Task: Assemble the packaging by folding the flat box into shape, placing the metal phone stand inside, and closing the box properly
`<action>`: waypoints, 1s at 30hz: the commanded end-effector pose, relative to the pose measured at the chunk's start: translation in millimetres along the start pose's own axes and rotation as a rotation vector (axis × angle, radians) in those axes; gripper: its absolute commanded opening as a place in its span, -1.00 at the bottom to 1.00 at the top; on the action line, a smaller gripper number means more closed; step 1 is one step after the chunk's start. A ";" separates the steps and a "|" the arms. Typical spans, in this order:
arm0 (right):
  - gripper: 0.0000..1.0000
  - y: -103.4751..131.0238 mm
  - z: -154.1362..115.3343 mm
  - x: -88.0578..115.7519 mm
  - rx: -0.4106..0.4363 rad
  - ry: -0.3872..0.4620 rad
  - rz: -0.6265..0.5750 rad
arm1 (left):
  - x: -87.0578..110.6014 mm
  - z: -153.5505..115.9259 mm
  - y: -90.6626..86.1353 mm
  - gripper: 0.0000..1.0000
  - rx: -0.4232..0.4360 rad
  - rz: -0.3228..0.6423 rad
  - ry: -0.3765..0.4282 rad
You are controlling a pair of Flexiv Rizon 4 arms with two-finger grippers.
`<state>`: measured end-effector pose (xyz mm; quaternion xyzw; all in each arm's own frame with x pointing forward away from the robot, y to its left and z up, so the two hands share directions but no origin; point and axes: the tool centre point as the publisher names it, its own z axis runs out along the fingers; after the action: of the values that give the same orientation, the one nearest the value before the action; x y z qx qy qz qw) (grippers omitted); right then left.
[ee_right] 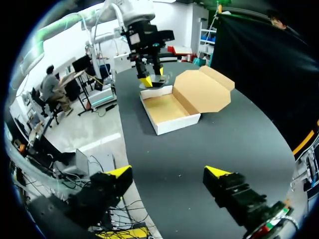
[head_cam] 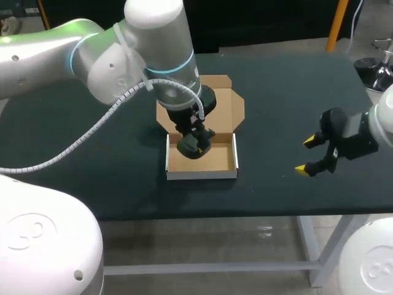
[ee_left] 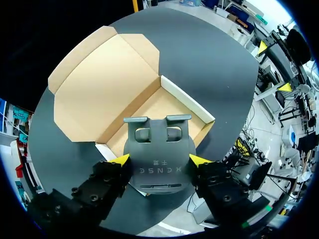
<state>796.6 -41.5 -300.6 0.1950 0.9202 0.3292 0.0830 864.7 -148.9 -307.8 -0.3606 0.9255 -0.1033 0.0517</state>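
The cardboard box (head_cam: 225,161) stands folded into a shallow tray, its lid (head_cam: 226,98) lying open flat behind it. My left gripper (head_cam: 195,142) hangs over the tray's left part, shut on the dark metal phone stand (head_cam: 194,147). In the left wrist view the stand (ee_left: 158,162) sits between the two yellow tips (ee_left: 158,159), above the tray (ee_left: 192,107), with the lid (ee_left: 99,89) beyond. My right gripper (head_cam: 306,155) stands open over bare table to the right of the box. From the right wrist, the box (ee_right: 172,112) and left gripper (ee_right: 151,79) lie far ahead of its open fingers (ee_right: 168,172).
The dark table top (head_cam: 288,92) stretches around the box, with free room to the right and left. Its front edge (head_cam: 245,212) runs just below the tray.
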 end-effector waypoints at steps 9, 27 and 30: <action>1.00 -1.1 -2.0 -0.2 -0.005 0.004 -0.001 | 4.1 37.6 -9.3 -1.00 0.003 0.001 0.009; 1.00 -1.1 -2.0 -0.2 -0.005 0.004 -0.001 | -7.9 87.5 -20.3 -1.00 -0.020 -0.056 -0.006; 1.00 -1.1 -2.0 -0.2 -0.005 0.004 -0.001 | -11.2 91.6 -22.6 -1.00 -0.020 -0.064 -0.010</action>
<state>796.6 -41.5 -300.7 0.1950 0.9201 0.3294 0.0831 898.1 -164.7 -386.4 -0.3890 0.9145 -0.1003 0.0484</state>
